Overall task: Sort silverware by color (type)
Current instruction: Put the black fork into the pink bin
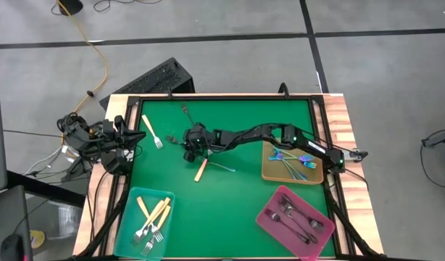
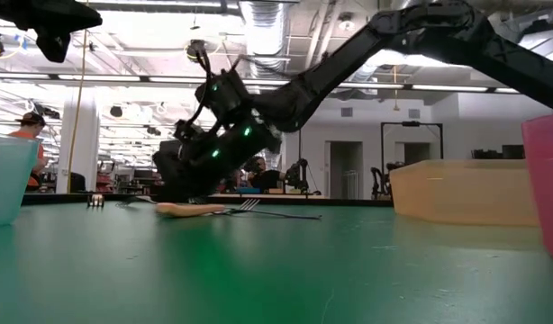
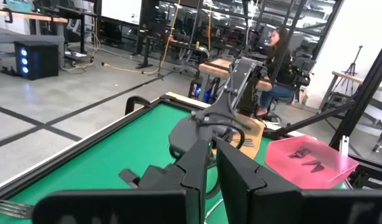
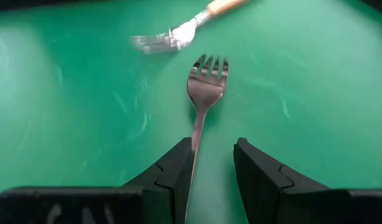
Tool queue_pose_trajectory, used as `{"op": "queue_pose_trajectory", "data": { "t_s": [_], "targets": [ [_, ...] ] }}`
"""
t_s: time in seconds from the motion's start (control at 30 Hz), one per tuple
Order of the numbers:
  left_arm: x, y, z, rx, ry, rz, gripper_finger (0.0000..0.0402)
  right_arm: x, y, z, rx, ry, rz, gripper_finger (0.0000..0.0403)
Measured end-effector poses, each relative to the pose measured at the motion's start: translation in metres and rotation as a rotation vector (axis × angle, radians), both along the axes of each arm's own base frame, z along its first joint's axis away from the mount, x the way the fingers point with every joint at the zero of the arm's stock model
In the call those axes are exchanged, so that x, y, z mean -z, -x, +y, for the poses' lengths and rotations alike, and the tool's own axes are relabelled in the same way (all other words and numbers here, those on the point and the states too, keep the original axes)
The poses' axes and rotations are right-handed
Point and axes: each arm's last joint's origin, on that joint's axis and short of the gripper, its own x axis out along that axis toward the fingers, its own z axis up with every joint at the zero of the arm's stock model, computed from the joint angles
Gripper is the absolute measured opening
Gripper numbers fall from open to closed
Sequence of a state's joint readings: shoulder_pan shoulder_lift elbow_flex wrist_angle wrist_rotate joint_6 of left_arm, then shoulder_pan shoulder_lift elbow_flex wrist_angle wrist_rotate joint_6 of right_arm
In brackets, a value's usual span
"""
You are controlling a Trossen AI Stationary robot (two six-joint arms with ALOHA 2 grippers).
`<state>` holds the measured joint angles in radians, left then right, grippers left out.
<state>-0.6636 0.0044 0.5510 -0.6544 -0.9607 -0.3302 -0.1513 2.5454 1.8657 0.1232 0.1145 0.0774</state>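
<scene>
Silverware: grey fork [image 4: 203, 93] flat on desk [image 1: 230, 196] between my right tool's [image 4: 213, 163] spread fingers, cream-handled fork [image 4: 181, 31] just beyond. Tan tray [image 1: 272, 172]: iridescent forks. Pink tray [image 1: 266, 220]: dark forks. Teal tray [image 1: 128, 225]: cream forks. Left tool [image 3: 213, 163] pressed together at desk edge.

Three trays sit on the desk [image 1: 230, 203]: a teal tray [image 1: 126, 230], a tan tray [image 1: 269, 171] and a pink tray [image 1: 269, 221]. About four cream-handled forks [image 1: 151, 216] lie in the teal one. Roughly four dark forks [image 1: 295, 217] fill the pink. Several iridescent forks [image 1: 293, 161] crowd the tan, too tangled to count. Five loose forks [image 1: 151, 131] remain on the green.
</scene>
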Motion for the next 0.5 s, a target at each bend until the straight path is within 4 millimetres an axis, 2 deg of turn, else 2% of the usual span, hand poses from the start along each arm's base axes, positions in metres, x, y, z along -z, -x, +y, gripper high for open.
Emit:
{"op": "queue_pose_trajectory", "data": {
  "t_s": [0.33, 0.5],
  "targets": [
    [0.0002, -0.0002, -0.0002, 0.003, 0.003, 0.002, 0.0022, 0.005, 0.0009, 0.0003, 0.0, -0.004, 0.021, 0.0141],
    [0.0002, -0.0002, -0.0003, 0.004, 0.003, 0.001, 0.0022, -0.003, 0.0005, 0.0021, -0.013, 0.003, 0.001, 0.0141]
  ]
}}
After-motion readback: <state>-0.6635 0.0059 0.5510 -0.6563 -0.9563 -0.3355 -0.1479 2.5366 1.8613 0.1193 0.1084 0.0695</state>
